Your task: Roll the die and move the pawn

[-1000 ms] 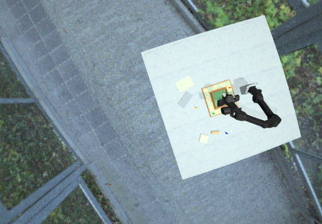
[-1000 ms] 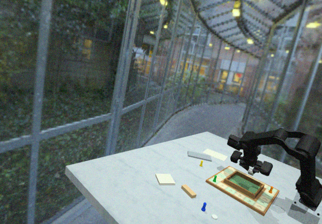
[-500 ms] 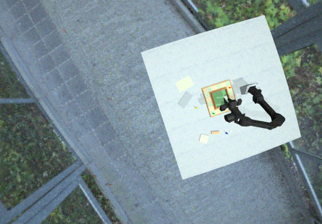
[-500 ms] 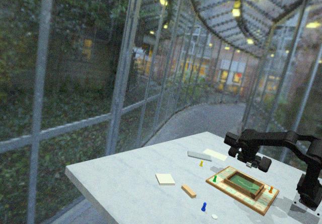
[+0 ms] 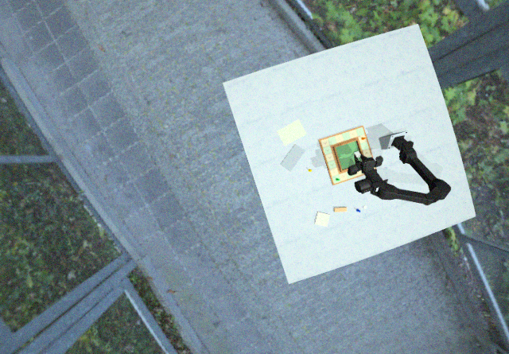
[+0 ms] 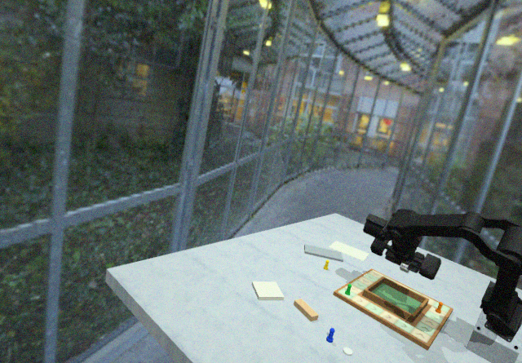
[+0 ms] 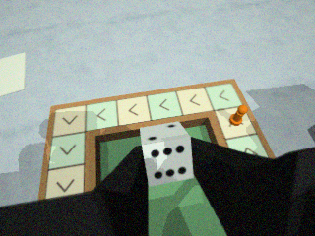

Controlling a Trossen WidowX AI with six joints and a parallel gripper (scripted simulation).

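The die [image 5: 357, 155] [image 6: 404, 267] [image 7: 167, 154] is a pale grey-white cube with crisp edges and round black pips. In the wrist view its near face shows six of them, in two rows of three, with a brighter patch of light towards the left side of that face; the narrower face above it shows two pips. The gripper [image 5: 357, 156] [image 6: 404, 267] [image 7: 163, 148] is grasping the die, a dark finger on either side, and holds it raised above the tray [image 5: 336, 157] [image 6: 387, 305] [image 7: 92, 167], whose brown wooden walls surround a green floor. The tray sits in the middle of the board [image 5: 328, 165] [image 6: 379, 316] [image 7: 68, 148], which has a wooden border and a track of cream and mint squares with dark arrows. The orange pawn [image 5: 363, 138] [image 6: 439, 307] [image 7: 238, 115] is glossy, with a round head and a wider foot, and stands on a cream square next to a mint corner square. The green pawn [image 5: 337, 178] [image 6: 348, 289] stands at another corner of the board. Off the board, on the table [image 5: 279, 95] [image 6: 210, 279], stand the yellow pawn [image 5: 309, 169] [image 6: 326, 265] and the blue pawn [image 5: 358, 210] [image 6: 330, 334], the latter near a small white disc [image 5: 364, 207] [image 6: 347, 351].
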